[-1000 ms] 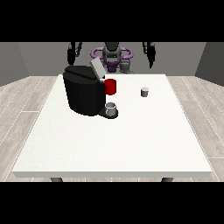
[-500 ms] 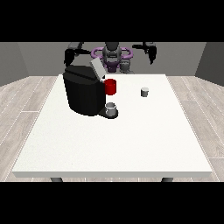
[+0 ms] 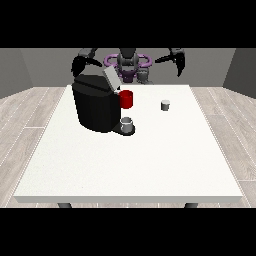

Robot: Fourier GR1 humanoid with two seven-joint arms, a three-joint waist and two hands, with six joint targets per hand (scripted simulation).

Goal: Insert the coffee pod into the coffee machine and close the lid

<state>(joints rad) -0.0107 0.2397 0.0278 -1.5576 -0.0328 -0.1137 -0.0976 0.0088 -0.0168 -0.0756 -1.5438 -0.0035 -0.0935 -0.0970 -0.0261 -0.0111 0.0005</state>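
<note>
Both hands up, nothing held.
Coffee pod (image 3: 165, 105) sits on tabletop (image 3: 150, 160), right of coffee machine (image 3: 97, 106), lid (image 3: 111, 78) open. Hand at view's left (image 3: 79, 64) and right (image 3: 178, 60): I can't tell fingers' state.

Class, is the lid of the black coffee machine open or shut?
Open: the grey lid stands tilted up above the black coffee machine.

Coffee machine (image 3: 97, 107) lid (image 3: 111, 78) raised, coffee pod (image 3: 165, 105) apart on table (image 3: 135, 160)
</note>
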